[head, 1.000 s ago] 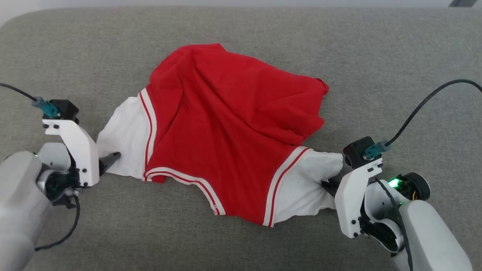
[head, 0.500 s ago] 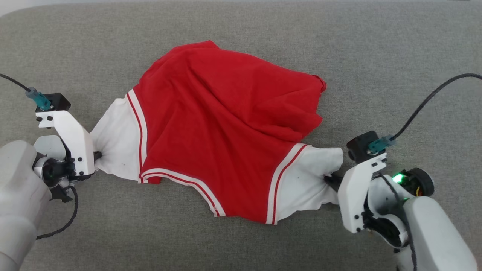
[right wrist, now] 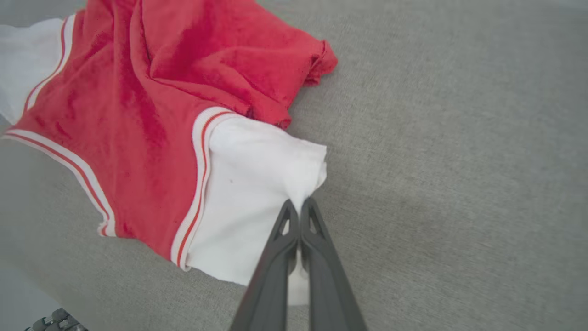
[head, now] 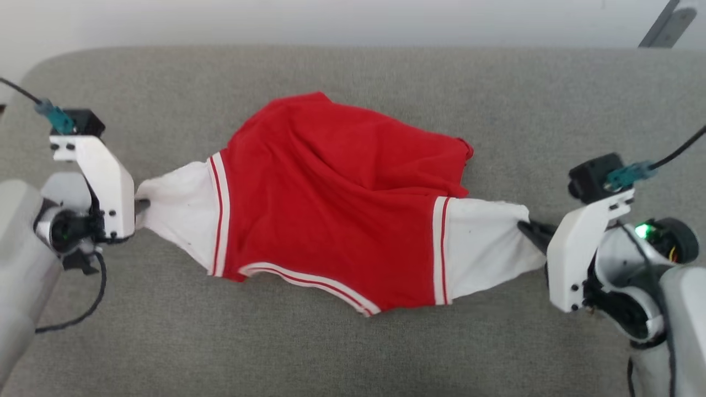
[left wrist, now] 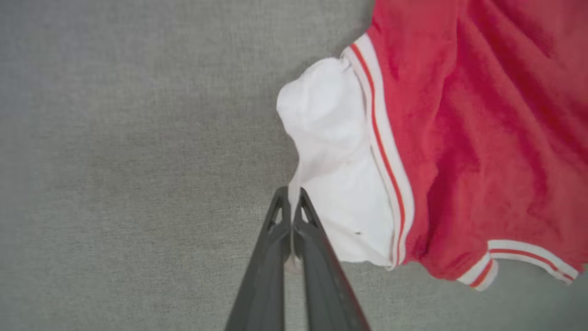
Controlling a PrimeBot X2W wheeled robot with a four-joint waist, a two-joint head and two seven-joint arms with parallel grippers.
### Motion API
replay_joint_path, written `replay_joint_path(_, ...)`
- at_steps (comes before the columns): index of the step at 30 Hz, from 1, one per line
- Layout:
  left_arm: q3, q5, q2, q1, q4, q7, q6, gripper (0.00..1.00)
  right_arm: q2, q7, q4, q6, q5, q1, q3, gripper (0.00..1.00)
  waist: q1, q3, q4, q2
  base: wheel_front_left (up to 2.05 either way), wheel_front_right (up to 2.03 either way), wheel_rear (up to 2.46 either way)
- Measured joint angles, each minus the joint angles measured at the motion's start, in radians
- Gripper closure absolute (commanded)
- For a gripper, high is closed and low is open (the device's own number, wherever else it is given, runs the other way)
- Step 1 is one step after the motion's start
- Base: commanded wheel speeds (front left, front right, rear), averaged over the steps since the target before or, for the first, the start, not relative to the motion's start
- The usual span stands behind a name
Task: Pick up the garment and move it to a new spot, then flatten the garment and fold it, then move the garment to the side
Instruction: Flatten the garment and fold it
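A broad grey woven cushion spreads left to right, its far-left corner rounded. Beyond its far edge rises a pale plain wall, and at the far right a grey bar slants across it. Past the cushion's near edge lie a pale strip of floor and a small dark ridged object.

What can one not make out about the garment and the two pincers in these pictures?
- Underside of the garment: head view, it lies against the grey cushion.
- Its hem: head view, lost among bunched red folds.
- Fingers of the left pincer: head view, behind the white mount.
- Cloth inside the right pincer: right wrist view, shut fingers cover it.
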Motion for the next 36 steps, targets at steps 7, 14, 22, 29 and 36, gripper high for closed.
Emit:
replay_joint_path(7, 0.008, -0.009, 0.002, -0.059, -0.081, 0.053, 0.027, 1.0, -0.046, 0.043, -0.049, 0.0, 0.06, -0.08, -0.01, 1.0, 0.0, -0.091, 0.001, 0.0, 0.0, 0.0, 0.0)
replay_joint_path(14, 0.033, -0.022, 0.012, -0.107, -0.173, 0.094, 0.081, 1.0, -0.061, 0.063, -0.027, 0.0, 0.121, -0.203, 0.0, 1.0, 0.0, -0.176, -0.005, 0.0, 0.0, 0.0, 0.0)
replay_joint_path(22, 0.083, -0.04, 0.022, -0.195, -0.245, 0.091, 0.144, 1.0, -0.073, -0.002, 0.025, 0.0, 0.133, -0.382, 0.018, 1.0, 0.0, -0.219, -0.016, 0.0, 0.0, 0.0, 0.0)
replay_joint_path(29, 0.11, -0.029, 0.009, -0.27, -0.251, 0.045, 0.164, 1.0, -0.063, -0.106, 0.128, 0.0, 0.118, -0.528, 0.018, 1.0, -0.0001, -0.221, -0.019, 0.0, 0.0, 0.0, 0.0)
replay_joint_path(36, 0.119, 0.016, -0.025, -0.332, -0.2, -0.053, 0.129, 1.0, -0.034, -0.242, 0.277, 0.0, 0.05, -0.64, 0.01, 1.0, 0.0, -0.2, -0.021, 0.0, 0.0, 0.0, 0.0)
